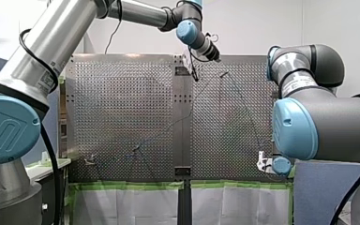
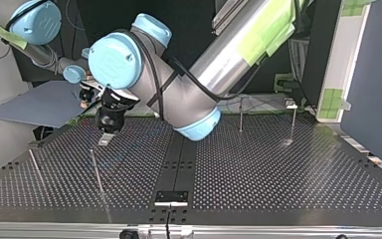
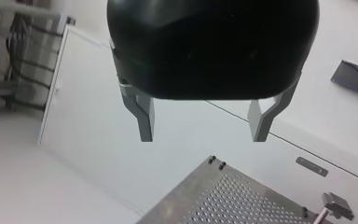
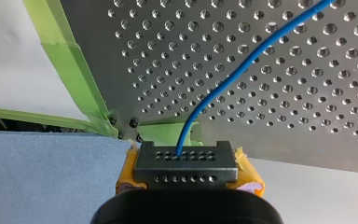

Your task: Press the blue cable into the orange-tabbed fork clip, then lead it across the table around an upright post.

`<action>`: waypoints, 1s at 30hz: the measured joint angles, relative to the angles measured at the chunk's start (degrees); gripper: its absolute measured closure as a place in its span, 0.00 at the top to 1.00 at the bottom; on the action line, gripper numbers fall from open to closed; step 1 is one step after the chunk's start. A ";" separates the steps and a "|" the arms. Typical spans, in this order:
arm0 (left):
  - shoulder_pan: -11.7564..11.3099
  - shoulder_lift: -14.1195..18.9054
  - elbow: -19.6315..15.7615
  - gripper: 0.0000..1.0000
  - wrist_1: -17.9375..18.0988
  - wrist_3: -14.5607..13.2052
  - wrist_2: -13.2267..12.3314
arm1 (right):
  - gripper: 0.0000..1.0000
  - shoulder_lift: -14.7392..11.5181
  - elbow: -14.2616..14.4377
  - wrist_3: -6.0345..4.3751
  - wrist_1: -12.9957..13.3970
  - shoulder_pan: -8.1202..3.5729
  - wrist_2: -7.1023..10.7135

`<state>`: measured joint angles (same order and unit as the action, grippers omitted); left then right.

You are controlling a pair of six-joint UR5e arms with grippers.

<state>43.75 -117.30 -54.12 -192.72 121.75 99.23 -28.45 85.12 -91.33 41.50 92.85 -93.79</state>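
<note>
Two fingers of my right gripper [image 4: 186,161] are clamped on the blue cable [image 4: 242,70]. Yellow pads [image 4: 249,176] show on either side of a black perforated block. The cable leaves the middle of that block and runs ahead of the gripper, slanting across the perforated bench [image 4: 284,116]; cannot tell whether it lies flat or hangs just above the holes. This gripper sits right at a bench corner, just off the plate's edge. Green tape [image 4: 70,70] lines that edge and a blue-grey sheet [image 4: 42,172] lies beside it. In the front view that corner is the bench's near right one; in the top view it is the far left one. My left gripper [image 3: 200,139] is wide open, bare metal fingers [image 3: 145,123] well apart, nothing between them. It is held high, with a far bench corner, pale wall and a post with a grey block on top ahead of it. In the front view it hangs over the bench's far edge, just right of the middle seam. In the top view it is above the bench's left half. Thin upright posts [image 2: 240,115] stand on the bench, two in the top view's left half and two toward its far right, all apart from both grippers.
</note>
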 joint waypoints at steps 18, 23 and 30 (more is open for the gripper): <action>1.49 -7.62 7.33 1.00 -4.09 -10.24 5.29 | 0.00 -0.01 0.01 0.00 0.00 0.02 0.00; 2.00 -7.78 7.44 1.00 -4.08 -12.99 5.49 | 0.00 -0.01 0.00 -0.03 0.01 0.02 0.00; 2.76 -7.79 7.47 1.00 -3.11 -16.77 5.92 | 0.00 0.00 -0.06 -0.02 0.08 -0.05 0.00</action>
<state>46.51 -125.09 -46.65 -195.82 104.99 105.15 -28.45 85.06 -91.36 41.58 92.79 -93.79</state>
